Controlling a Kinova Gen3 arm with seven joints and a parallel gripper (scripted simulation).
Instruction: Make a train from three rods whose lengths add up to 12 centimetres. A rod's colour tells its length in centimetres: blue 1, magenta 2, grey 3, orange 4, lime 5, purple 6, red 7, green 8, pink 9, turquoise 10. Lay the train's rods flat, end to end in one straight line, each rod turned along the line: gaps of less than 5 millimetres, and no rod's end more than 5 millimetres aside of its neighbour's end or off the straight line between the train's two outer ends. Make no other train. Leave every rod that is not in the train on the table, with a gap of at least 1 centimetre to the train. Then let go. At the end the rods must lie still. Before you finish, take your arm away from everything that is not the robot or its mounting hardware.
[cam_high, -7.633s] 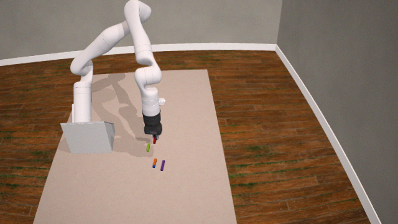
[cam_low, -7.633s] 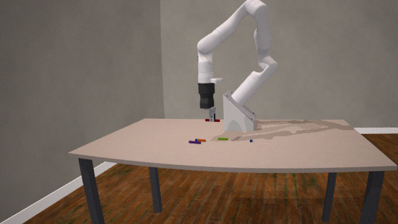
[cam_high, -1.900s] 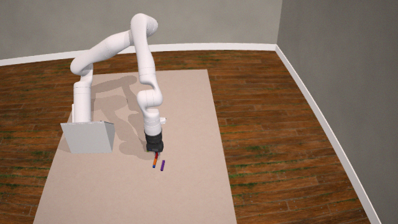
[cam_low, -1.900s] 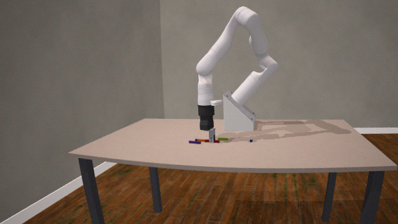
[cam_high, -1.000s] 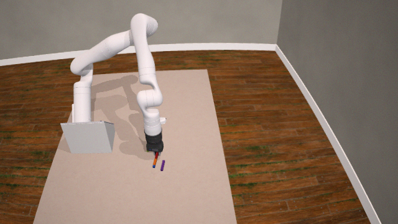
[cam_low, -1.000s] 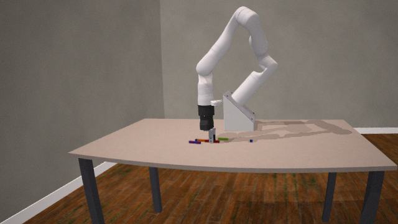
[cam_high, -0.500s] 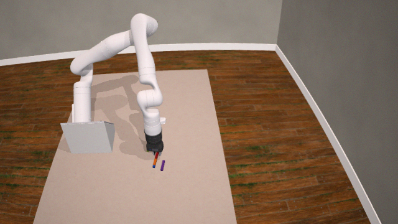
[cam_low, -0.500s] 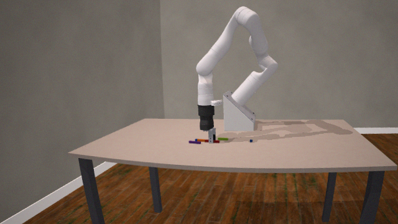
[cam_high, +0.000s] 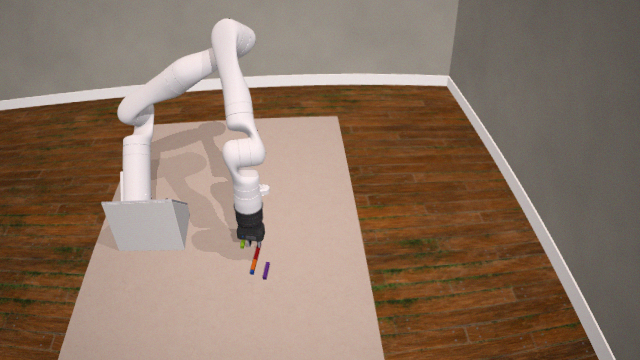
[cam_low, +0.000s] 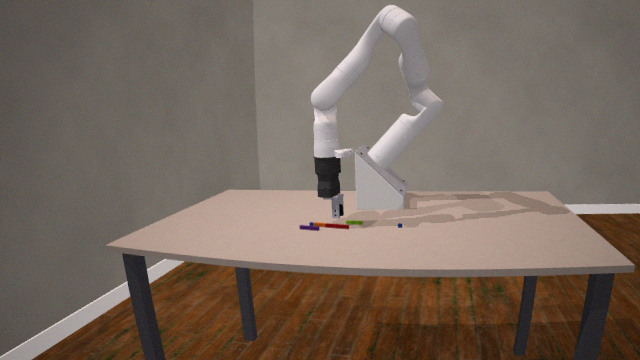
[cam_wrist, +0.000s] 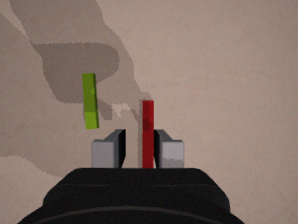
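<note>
A red rod (cam_high: 257, 252) lies flat on the table, in line with an orange rod (cam_high: 254, 264) and a small blue rod (cam_high: 252, 272) at the near end. In the wrist view the red rod (cam_wrist: 148, 132) runs between the fingers of my gripper (cam_wrist: 139, 142), with a gap only to the left finger. The gripper (cam_low: 338, 211) is open and stands over the red rod's (cam_low: 337, 226) end, just above the table. A lime rod (cam_wrist: 89, 100) lies to the left, apart from the red one.
A purple rod (cam_high: 266, 270) lies alongside the line, a little to its right. A second blue rod (cam_low: 399, 225) lies apart, nearer the arm's base. The arm's grey base block (cam_high: 146, 223) stands at the left of the table.
</note>
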